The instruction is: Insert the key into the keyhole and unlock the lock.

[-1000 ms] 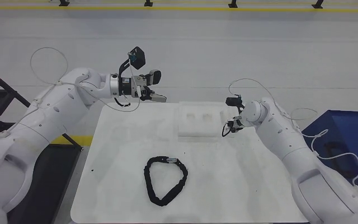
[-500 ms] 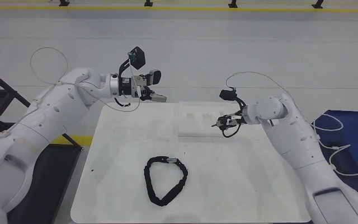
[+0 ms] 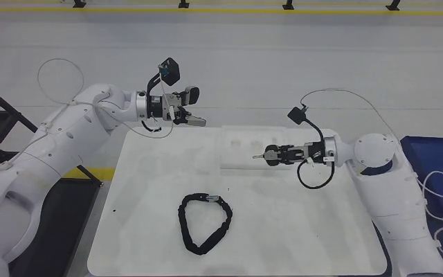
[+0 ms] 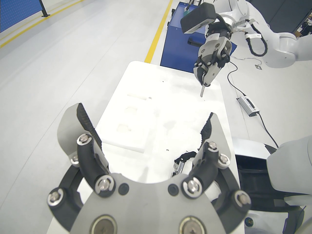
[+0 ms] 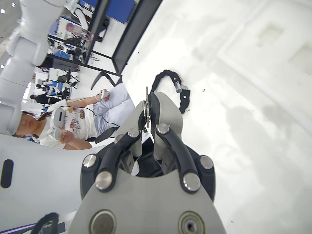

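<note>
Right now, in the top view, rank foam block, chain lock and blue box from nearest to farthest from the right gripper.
From the right gripper:
1. foam block, right beside it.
2. chain lock, toward the table near edge.
3. blue box, off the table's side.

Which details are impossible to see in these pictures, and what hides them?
1. Top view: the chain lock is too small to show its keyhole.
2. Left wrist view: a finger of the left gripper covers most of the chain lock.
3. Right wrist view: the key sits edge-on in the right gripper, so its teeth are unreadable.
</note>
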